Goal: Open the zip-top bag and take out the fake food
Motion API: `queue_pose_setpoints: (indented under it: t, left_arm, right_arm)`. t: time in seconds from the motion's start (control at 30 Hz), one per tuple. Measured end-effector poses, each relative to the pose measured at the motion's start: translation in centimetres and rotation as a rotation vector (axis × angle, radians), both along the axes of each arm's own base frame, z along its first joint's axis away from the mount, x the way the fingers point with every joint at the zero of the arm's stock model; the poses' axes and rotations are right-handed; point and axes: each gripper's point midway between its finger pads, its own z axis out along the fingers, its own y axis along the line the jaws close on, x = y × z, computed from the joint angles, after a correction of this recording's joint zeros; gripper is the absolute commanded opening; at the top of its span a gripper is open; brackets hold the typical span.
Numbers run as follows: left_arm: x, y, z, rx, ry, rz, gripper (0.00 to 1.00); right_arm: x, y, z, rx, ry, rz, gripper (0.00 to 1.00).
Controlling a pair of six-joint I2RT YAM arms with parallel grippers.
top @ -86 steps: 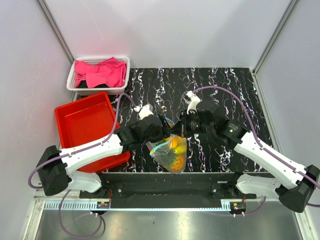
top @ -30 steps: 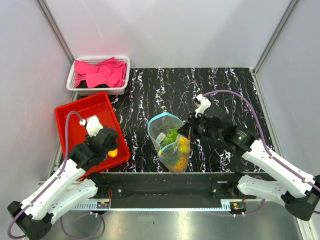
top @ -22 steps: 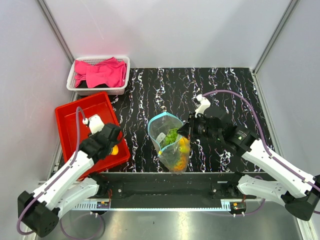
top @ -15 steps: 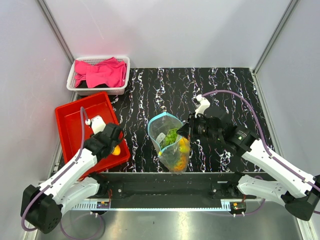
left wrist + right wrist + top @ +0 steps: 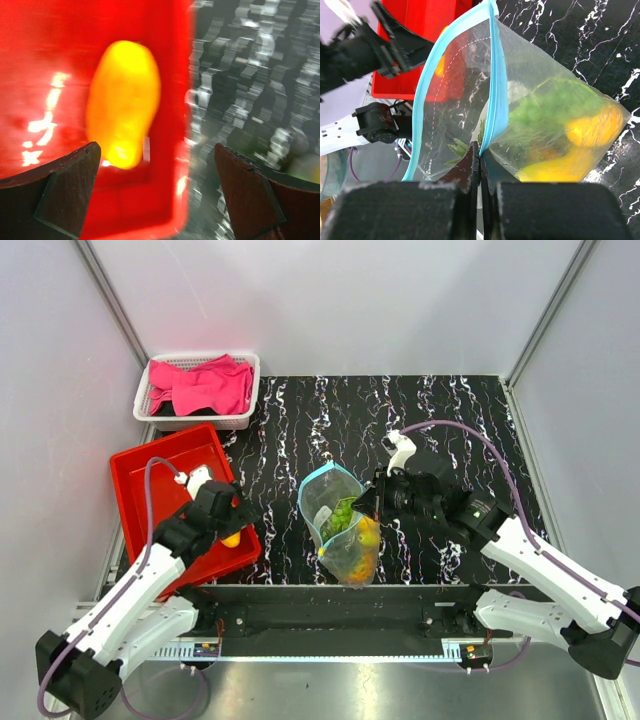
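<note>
My left hand (image 5: 233,524) is spread wide, with nothing between its fingers (image 5: 55,192). Just ahead of them, through a blurred wrist camera, I see a smooth yellow-orange oval piece (image 5: 122,102) of toy food inside the shallow red plastic tray (image 5: 45,55), close to the tray wall on the hand's right. From above, that piece (image 5: 231,539) shows right under the hand, at the tray's (image 5: 150,480) near corner.

My right hand (image 5: 372,502) is pressed together, pinching the rim of the clear, crinkly zip-top bag (image 5: 340,530). In its own camera the fingertips meet on the light blue zip strip (image 5: 492,75), and the bag (image 5: 465,100) hangs open ahead of the hand, the two sides of the mouth spread well apart. Inside, beyond the pinched edge, lie bright green toy grapes (image 5: 555,105) with yellow-orange pieces (image 5: 595,125) beside and under them. The bag's bottom rests on the black marbled tabletop (image 5: 450,420).

Well beyond my left hand, past the tray, stands a white slatted basket (image 5: 145,408) holding pink cloth (image 5: 200,385).
</note>
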Motion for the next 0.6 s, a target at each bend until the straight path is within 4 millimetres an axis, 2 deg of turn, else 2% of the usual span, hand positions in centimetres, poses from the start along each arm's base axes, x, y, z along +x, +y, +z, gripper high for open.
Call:
queue_pose_setpoints:
  t: [0.2,0.23,0.33,0.4,0.47,0.53,0.57,0.6]
  left_arm:
    - [-0.4,-5.7,3.9,-0.184,-0.048,-0.239,0.99]
    - [-0.5,-6.5,4.5,-0.195,-0.050,-0.274,0.97]
    - [-2.0,-10.7,7.0,-0.202,-0.077,-0.458,0.90]
    - [-3.2,-13.5,10.3,-0.213,-0.152,-0.579,0.84]
    - [-3.9,-15.1,13.4,-0.239,-0.230,-0.645,0.77]
    - [-4.2,-16.0,16.2,-0.257,-0.308,-0.675,0.74]
    - [-4.2,-16.3,17.2,-0.260,-0.339,-0.685,0.67]
    - [-4.3,-16.6,17.7,-0.254,-0.355,-0.699,0.66]
  right_arm:
    - [0.0,0.1,-0.1,-0.002,0.003,0.009,0.00]
    - [-0.1,0.2,-0.1,-0.002,0.004,0.012,0.00]
    - [-0.3,0.3,-0.2,-0.002,0.011,0.024,0.00]
    - [-0.2,0.4,-0.4,-0.006,0.014,0.026,0.00]
    - [-0.2,0.4,-0.6,-0.012,0.018,0.027,0.00]
    - [-0.1,0.7,-0.6,-0.014,0.025,0.032,0.00]
    - [0.0,0.8,-0.6,-0.015,0.028,0.034,0.00]
    - [0.1,1.1,-0.6,-0.016,0.031,0.039,0.00]
